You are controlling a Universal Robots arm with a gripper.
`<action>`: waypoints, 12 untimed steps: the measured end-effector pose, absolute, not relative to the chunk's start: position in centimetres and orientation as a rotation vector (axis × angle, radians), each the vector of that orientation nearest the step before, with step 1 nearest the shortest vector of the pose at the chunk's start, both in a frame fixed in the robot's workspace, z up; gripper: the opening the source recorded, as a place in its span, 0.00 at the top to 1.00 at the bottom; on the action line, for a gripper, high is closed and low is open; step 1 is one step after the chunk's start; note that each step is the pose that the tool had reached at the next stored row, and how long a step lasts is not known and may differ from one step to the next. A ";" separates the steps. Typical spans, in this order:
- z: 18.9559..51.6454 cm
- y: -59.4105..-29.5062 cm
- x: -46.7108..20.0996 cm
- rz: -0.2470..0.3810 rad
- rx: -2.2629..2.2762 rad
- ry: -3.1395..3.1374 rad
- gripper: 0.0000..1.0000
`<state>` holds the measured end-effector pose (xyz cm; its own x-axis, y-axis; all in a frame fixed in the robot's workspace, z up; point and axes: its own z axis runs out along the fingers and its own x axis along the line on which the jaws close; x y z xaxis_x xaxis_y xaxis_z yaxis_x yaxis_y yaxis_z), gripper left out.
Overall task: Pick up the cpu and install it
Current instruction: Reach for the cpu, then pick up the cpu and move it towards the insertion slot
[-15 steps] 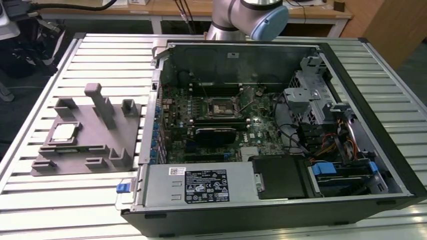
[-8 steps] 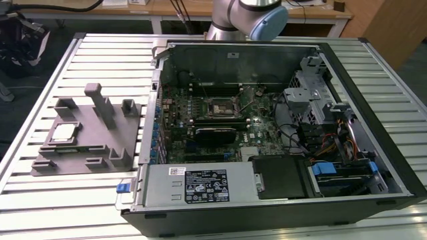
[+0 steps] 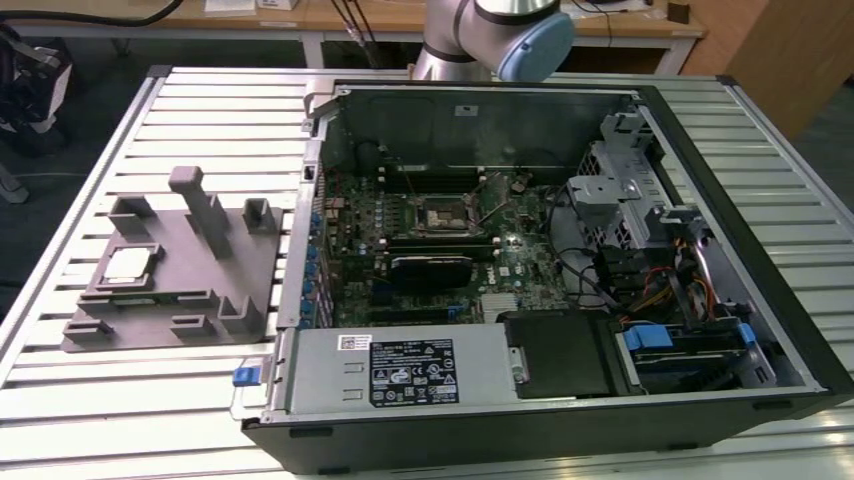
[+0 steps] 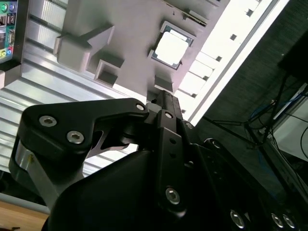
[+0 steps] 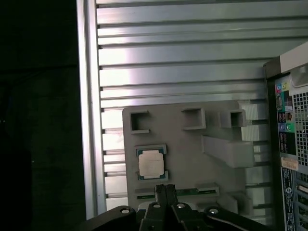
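Observation:
The cpu (image 3: 130,264), a small silvery square chip with a dark rim, lies flat in a recess of the grey holder block (image 3: 200,285) on the exterior view's left. Both wrist views look down on the cpu (image 5: 151,162) (image 4: 171,47) from well above. My gripper (image 5: 165,188) hangs over the holder block (image 5: 192,139) close beside the chip, its two black fingers pressed together and shut with nothing between them. In the second wrist view the gripper (image 4: 163,97) points toward the holder block (image 4: 130,33). The motherboard socket (image 3: 438,213) sits inside the open computer case (image 3: 747,330).
The holder block carries several upright posts and blocks (image 3: 203,205) around the chip. A thin green strip (image 5: 144,196) lies in the block near the fingers. The slatted aluminium table (image 3: 80,150) carries the block and the case. The arm's base (image 3: 487,35) stands behind the case.

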<state>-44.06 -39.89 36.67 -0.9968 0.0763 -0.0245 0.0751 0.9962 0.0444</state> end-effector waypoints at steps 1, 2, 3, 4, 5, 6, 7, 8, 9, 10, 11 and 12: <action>36.7 -39.9 -44.2 0.068 0.118 3.112 0.89; 36.6 -39.9 -44.4 0.068 0.118 3.112 0.89; 36.6 -39.9 -44.5 0.068 0.118 3.112 0.89; 36.6 -39.9 -44.7 0.068 0.118 3.113 0.89; 36.6 -39.9 -44.8 0.068 0.118 3.113 0.89; 36.6 -39.9 -44.9 0.068 0.118 3.113 0.89; 36.6 -39.9 -45.0 0.068 0.118 3.112 0.89; 36.6 -39.9 -45.0 0.068 0.118 3.113 0.89; 36.6 -39.9 -45.1 0.068 0.118 3.112 0.89; 36.6 -39.9 -45.1 0.068 0.118 3.112 0.89; 36.6 -39.9 -45.1 0.068 0.118 3.113 0.89; 36.6 -39.9 -45.1 0.068 0.118 3.113 0.89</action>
<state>-45.09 -39.89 36.55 -0.9968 0.0762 -0.0243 0.0750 0.9962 0.0443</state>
